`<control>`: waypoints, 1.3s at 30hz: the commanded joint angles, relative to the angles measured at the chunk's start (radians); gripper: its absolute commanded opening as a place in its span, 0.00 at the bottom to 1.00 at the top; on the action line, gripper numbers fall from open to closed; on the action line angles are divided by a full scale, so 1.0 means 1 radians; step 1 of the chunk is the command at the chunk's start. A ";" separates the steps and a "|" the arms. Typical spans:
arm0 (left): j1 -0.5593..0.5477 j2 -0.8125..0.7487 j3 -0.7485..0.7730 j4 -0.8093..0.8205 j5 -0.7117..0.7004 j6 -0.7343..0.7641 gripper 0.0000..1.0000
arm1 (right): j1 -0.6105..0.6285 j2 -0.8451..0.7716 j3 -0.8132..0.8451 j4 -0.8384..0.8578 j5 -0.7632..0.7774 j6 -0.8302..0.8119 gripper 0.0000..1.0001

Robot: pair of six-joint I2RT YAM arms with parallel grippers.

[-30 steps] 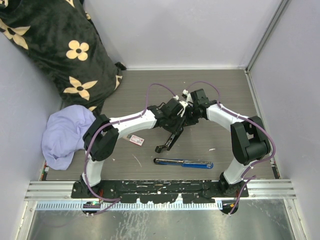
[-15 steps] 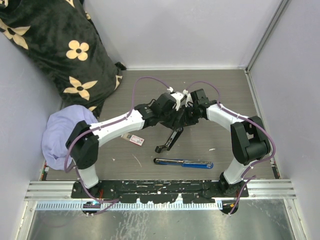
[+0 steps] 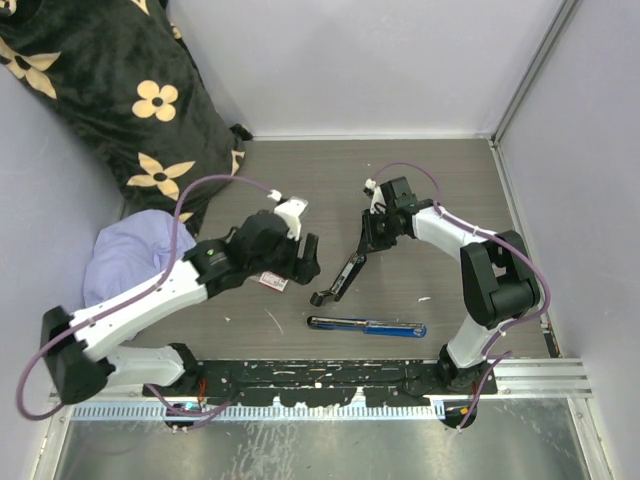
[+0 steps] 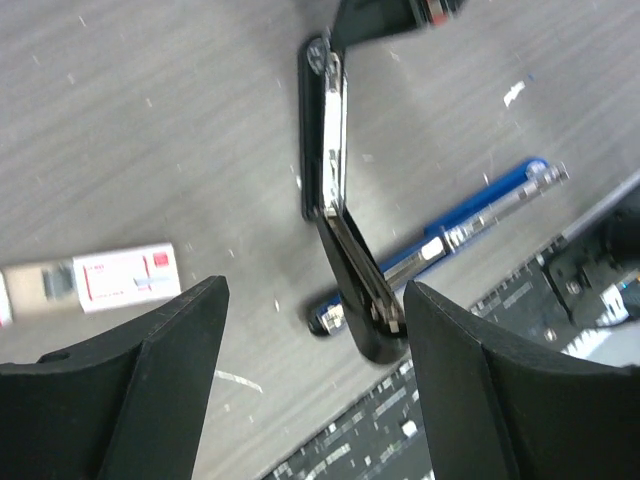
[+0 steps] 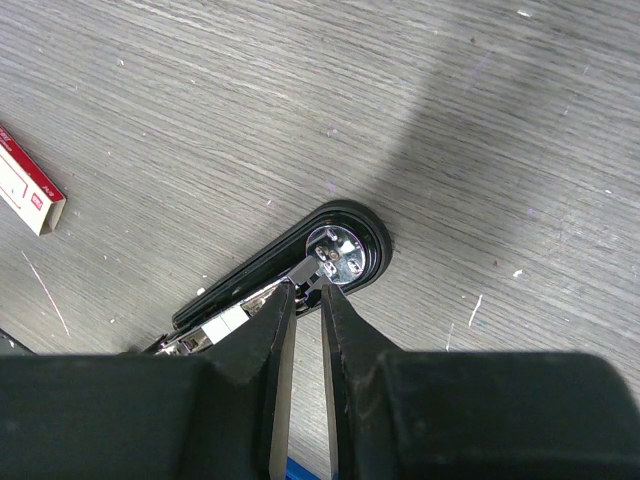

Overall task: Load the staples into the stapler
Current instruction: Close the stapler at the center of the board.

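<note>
Grey tabletop (image 3: 330, 160): opened stapler (image 3: 349, 269) lies diagonally, right gripper (image 5: 307, 290) pinching it; left gripper (image 4: 315, 295) wide.

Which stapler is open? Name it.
The black plastic stapler, its two halves hinged wide apart; the slim blue stapler lies straight and flat.
</note>
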 commanded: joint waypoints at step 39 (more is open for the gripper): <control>-0.263 0.110 -0.016 0.015 -0.164 0.065 0.15 | 0.013 0.035 -0.054 -0.081 0.075 -0.011 0.22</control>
